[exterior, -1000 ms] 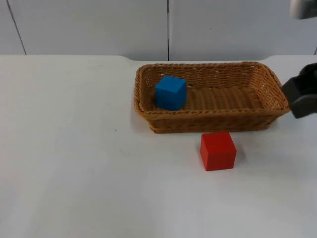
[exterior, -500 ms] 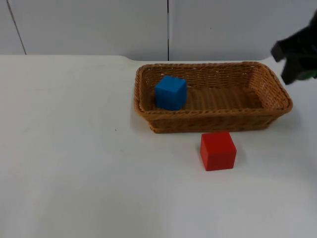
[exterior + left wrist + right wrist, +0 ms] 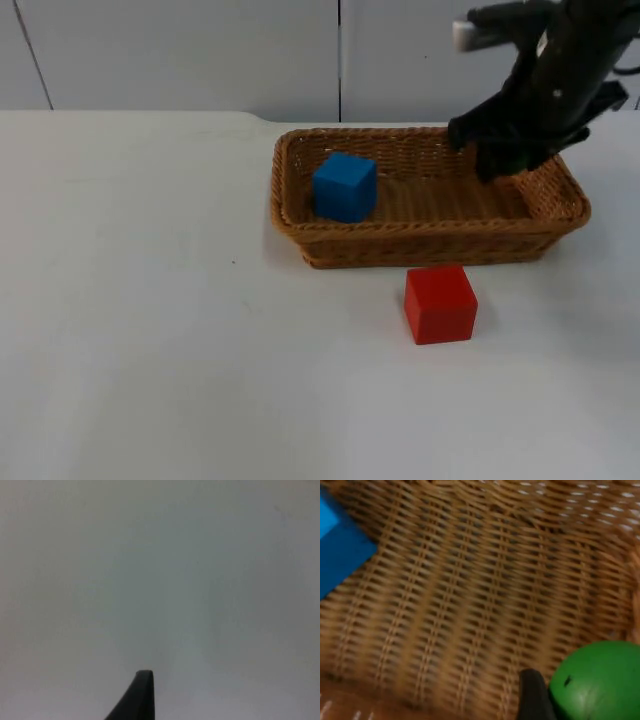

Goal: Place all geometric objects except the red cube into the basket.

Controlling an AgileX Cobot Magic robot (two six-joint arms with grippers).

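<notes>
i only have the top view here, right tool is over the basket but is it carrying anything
Observer: Yes. In the right wrist view a green ball sits right against the right tool's fingertip.
Operator: what's under it
Observer: The basket's woven floor, with the blue cube further along it.
Operator: and the left arm
Observer: It waits; its wrist view looks onto bare white table.
Operator: red cube untouched
Observer: Yes, the red cube sits on the table outside the basket's front wall.
</notes>
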